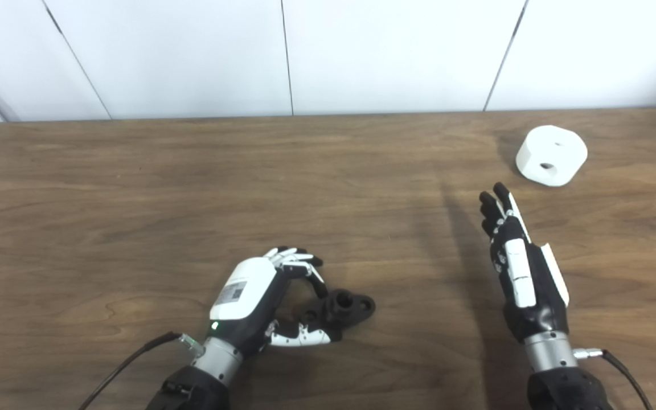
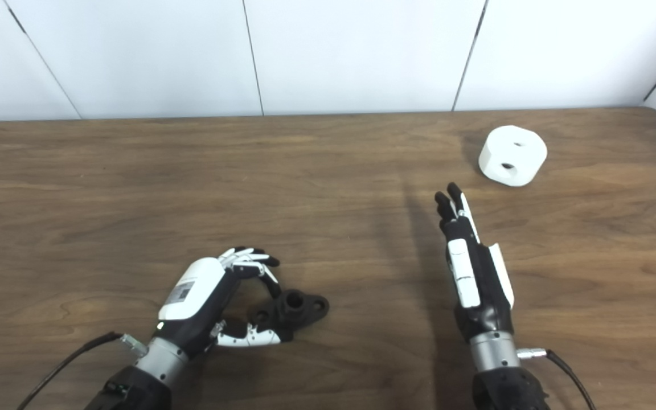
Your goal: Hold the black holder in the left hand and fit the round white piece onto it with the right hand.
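Curling its fingers (image 1: 296, 259) around the black plastic holder (image 1: 346, 308) lying near-centre on the brown wooden tabletop (image 1: 134, 199), the left hand (image 1: 259, 302) grips it between thumb and index finger, while the right hand (image 1: 519, 267), fingers straight, together and empty, points toward the round white piece (image 1: 551, 155) far right.

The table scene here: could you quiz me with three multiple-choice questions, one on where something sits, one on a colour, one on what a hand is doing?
1. Where is the round white piece?
A. far right of the table
B. near left corner
C. in a hand

2. What colour is the holder?
A. red
B. black
C. white

3. How is the right hand?
A. gripping the white piece
B. fist on the holder
C. open, fingers straight, empty

Answers: 1 A, it lies alone beyond the right hand. 2 B, it is dark all over, at the left hand. 3 C, nothing lies within its fingers.
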You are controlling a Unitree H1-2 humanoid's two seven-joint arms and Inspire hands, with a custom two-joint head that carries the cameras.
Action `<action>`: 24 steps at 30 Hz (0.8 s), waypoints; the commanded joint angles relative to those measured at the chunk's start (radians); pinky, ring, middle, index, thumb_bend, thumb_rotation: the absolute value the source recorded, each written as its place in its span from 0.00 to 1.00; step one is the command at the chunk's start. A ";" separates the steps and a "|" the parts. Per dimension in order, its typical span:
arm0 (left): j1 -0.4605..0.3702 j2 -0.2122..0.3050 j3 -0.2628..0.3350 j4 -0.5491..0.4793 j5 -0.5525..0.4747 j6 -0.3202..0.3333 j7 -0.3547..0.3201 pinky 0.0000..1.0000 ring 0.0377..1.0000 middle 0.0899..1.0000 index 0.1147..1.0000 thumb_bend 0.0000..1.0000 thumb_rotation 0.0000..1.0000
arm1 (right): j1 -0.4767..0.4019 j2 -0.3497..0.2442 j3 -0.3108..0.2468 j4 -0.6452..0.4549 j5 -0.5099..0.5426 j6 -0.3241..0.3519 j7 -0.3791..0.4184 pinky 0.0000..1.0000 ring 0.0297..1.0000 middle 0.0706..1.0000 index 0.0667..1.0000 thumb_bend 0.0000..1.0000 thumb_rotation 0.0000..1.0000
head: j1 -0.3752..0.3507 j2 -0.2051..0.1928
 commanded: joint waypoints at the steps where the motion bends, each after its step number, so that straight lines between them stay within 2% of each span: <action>1: 0.035 -0.010 -0.021 -0.018 0.015 -0.013 -0.015 0.93 0.88 0.78 0.42 0.52 0.05 | 0.234 0.034 0.009 -0.090 0.014 -0.020 0.001 1.00 0.98 0.95 1.00 0.53 0.97 | -0.004 0.001; 11: 0.050 -0.017 -0.009 -0.009 0.021 -0.019 -0.023 0.93 0.88 0.78 0.42 0.52 0.05 | 0.230 0.017 -0.031 -0.128 0.020 -0.005 0.003 1.00 1.00 0.97 0.99 0.55 0.98 | -0.059 -0.016; 16: 0.056 -0.015 -0.008 0.002 0.020 -0.024 -0.018 0.93 0.87 0.78 0.42 0.52 0.05 | 0.209 0.008 -0.071 -0.164 0.024 0.005 -0.001 1.00 1.00 0.96 1.00 0.51 0.99 | -0.080 -0.024; 19: 0.060 -0.012 -0.008 0.005 0.022 -0.029 -0.020 0.93 0.88 0.78 0.42 0.52 0.05 | 0.182 0.005 -0.103 -0.201 0.008 0.043 -0.011 1.00 0.97 0.95 1.00 0.49 1.00 | -0.080 -0.024; 21: 0.061 -0.011 -0.009 0.013 0.025 -0.039 -0.017 0.92 0.88 0.78 0.42 0.52 0.05 | 0.162 0.000 -0.128 -0.224 -0.006 0.072 -0.017 1.00 0.96 0.95 0.99 0.49 1.00 | -0.114 -0.041; 24: 0.063 -0.011 -0.004 0.024 0.022 -0.052 -0.015 0.92 0.88 0.78 0.42 0.52 0.05 | 0.134 -0.011 -0.160 -0.252 -0.004 0.112 -0.015 1.00 0.96 0.96 1.00 0.48 0.99 | -0.128 -0.045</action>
